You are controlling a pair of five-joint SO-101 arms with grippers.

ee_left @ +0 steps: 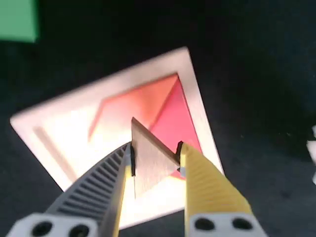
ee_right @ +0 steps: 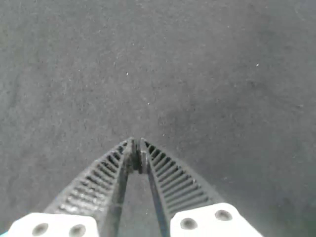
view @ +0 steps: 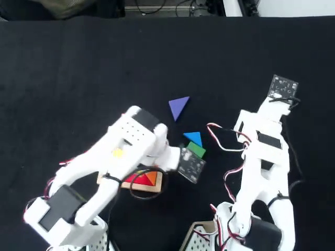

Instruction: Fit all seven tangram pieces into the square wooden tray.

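Tray (view: 146, 189) is sitting on the black desk (view: 78, 63) under the left arm. A red piece (view: 137, 179) and an orange piece (view: 152, 179) are lying inside it, touching each other. Left tool (ee_left: 155, 159) is pinching a tan piece (ee_left: 148, 165) between its grey and yellow fingers and holding it over the tray's open area, just beside the red piece. Purple triangle (view: 179, 107), blue triangle (view: 193, 138) and green piece (view: 197, 149) are lying loose on the desk beyond the tray. Blue and green are lying just beside each other, and purple is lying apart from them. Right tool (ee_right: 137, 157) is hanging above bare desk, fingertips pressed together and pinching nothing.
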